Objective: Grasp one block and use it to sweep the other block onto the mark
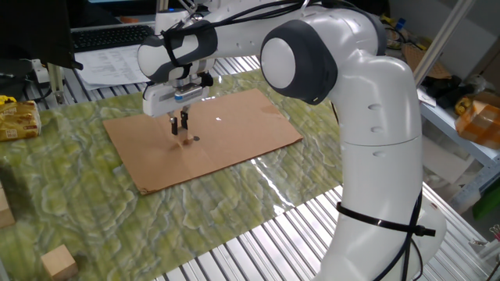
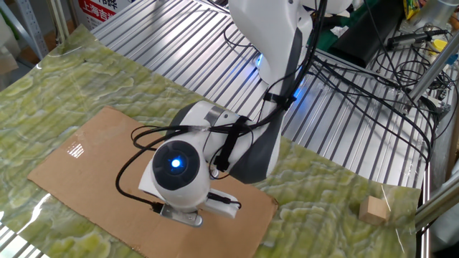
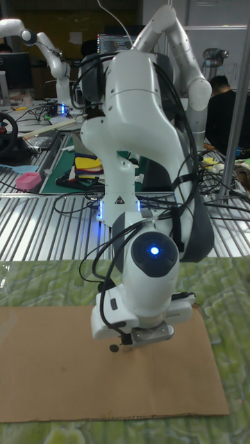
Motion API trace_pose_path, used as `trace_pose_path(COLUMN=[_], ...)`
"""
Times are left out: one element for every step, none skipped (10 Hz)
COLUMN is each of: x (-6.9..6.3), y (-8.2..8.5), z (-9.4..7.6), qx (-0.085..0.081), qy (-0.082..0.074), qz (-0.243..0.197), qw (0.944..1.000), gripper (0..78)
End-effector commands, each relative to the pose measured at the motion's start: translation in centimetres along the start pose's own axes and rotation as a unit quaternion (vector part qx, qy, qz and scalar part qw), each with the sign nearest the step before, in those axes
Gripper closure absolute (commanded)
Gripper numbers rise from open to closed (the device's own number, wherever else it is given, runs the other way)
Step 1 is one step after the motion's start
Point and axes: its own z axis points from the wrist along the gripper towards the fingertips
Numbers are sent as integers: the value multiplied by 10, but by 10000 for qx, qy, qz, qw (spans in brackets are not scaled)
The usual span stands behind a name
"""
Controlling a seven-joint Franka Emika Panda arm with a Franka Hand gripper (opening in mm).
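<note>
My gripper (image 1: 180,129) hangs point-down just above the brown cardboard sheet (image 1: 250,125). Its two dark fingers stand close together with a narrow gap, and I cannot make out whether anything sits between them. The mark (image 1: 195,139), a tiny black dot, lies on the cardboard just right of the fingertips. A small tan speck (image 1: 184,142) that may be a block sits right under the fingertips beside the mark. A tan wooden block (image 1: 58,261) lies far off the cardboard on the green mat, also seen as the block (image 2: 374,210). The wrist hides the gripper in the other fixed view and the tall view.
The cardboard lies on a green patterned mat (image 1: 94,203) over a ribbed metal table (image 1: 258,250). A keyboard and papers (image 1: 109,47) sit at the back, and a yellow packet (image 1: 17,119) at the left. Cables (image 2: 373,79) trail behind the arm's base.
</note>
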Motion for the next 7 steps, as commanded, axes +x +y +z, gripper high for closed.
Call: trace_pose_path(x=[-1, -1, -1, -1, -1, 2, 5], y=[-20, -21, -20, -20, 1, 14, 19], z=[5, 5, 5, 5, 0, -4, -5], qx=[-17, -13, -36, -38, -134, -106, -98], qy=[18, 18, 42, 42, 25, 168, 275], qz=[-1, 0, 13, 14, 278, 244, 291], qw=[10000, 10000, 10000, 10000, 9995, 9995, 9991], gripper=[764, 764, 764, 764, 764, 764, 764])
